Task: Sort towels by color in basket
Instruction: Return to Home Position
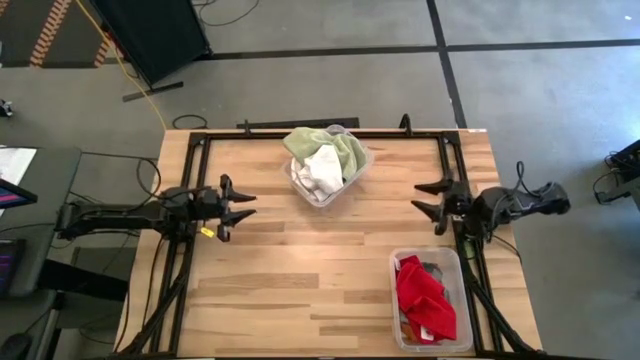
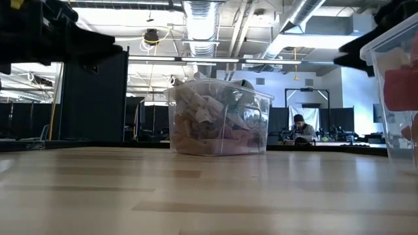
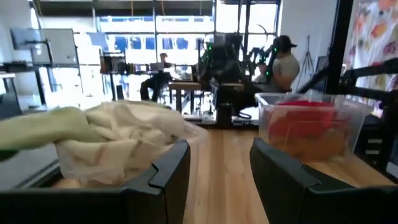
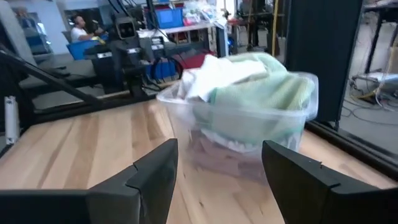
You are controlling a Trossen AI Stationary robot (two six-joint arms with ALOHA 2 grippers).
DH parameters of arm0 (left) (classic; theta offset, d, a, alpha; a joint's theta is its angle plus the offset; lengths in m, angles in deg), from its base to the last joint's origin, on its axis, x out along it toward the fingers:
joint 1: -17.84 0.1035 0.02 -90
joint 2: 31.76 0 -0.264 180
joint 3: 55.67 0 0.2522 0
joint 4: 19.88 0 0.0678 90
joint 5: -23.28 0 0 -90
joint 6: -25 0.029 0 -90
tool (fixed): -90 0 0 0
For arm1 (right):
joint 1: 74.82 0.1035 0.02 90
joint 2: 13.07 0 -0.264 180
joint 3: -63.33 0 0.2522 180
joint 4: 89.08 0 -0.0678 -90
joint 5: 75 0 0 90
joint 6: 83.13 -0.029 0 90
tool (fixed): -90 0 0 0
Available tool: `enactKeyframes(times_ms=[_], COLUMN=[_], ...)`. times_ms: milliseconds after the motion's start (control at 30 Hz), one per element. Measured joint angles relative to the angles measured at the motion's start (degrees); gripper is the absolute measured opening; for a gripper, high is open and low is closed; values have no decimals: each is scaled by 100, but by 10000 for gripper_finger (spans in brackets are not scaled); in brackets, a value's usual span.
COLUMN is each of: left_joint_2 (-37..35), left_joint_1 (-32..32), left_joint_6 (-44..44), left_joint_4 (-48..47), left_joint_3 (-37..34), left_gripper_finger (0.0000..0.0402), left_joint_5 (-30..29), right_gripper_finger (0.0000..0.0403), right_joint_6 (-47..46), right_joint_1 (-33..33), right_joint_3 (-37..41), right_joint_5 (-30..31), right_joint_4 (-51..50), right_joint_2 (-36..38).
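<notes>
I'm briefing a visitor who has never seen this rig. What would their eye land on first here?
The red towel stands out most, in the clear bin at the table's lower right in the high view. Next is the second clear bin at top centre, heaped with a pale green towel and a white towel. The left gripper and right gripper hang open and empty at either side.

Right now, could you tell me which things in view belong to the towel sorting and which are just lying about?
Job: pale green towel, white towel in top bin; red towel in bottom bin; left gripper, right gripper, both open.
Lying about: yellow cable, dark cabinet.
</notes>
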Motion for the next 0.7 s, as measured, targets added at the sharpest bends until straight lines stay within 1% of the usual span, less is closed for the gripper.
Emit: enactKeyframes(times_ms=[200,467,700], left_joint_2=[5,0,2], left_joint_1=[0,0,0], left_joint_6=[83,141,80], left_joint_4=[-199,-262,-275], left_joint_3=[-7,-17,-24], left_gripper_finger=[160,160,160], left_joint_5=[2,4,7], right_gripper_finger=[260,260,260], right_joint_6=[-145,-187,-744], right_joint_1=[-223,-432,-736], right_joint_3=[404,665,824], right_joint_5=[8,0,35], right_joint_4=[299,550,635], right_joint_2=[-8,-5,-14])
